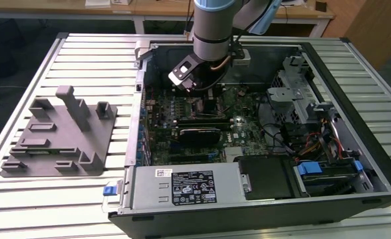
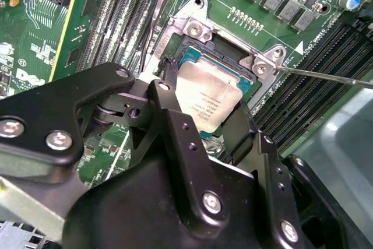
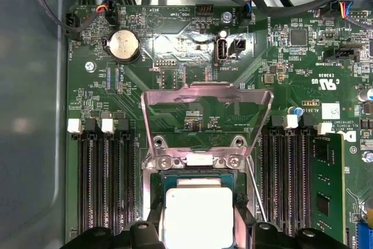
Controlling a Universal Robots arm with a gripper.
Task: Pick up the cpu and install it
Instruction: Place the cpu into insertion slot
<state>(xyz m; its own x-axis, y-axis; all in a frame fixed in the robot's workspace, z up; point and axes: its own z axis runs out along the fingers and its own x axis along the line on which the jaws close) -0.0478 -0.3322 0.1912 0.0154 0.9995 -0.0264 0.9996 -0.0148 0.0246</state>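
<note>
The cpu (image 2: pixel 208 98) is a silvery square chip with a thin green rim. It lies level at the black-framed socket (image 2: pixel 192 30) on the motherboard, and whether it rests in the socket or hovers just above I cannot tell. My gripper (image 2: pixel 204 112) is shut on it, one black finger (image 2: pixel 166 100) against each opposite edge. The first wrist view shows the cpu (image 3: pixel 199 217) below the raised metal load plate (image 3: pixel 207 106). In the exterior view the gripper (image 1: pixel 197 92) reaches down into the open computer case (image 1: pixel 354 114), over the upper middle of the board.
A thin socket lever (image 3: pixel 256 193) stands beside the socket, with memory slots (image 3: pixel 108 179) on both sides. A grey holder block (image 1: pixel 59 134) with upright posts lies on the slatted table at the exterior view's left. The power supply (image 1: pixel 185 186) and drive cage (image 1: pixel 295 99) crowd the case.
</note>
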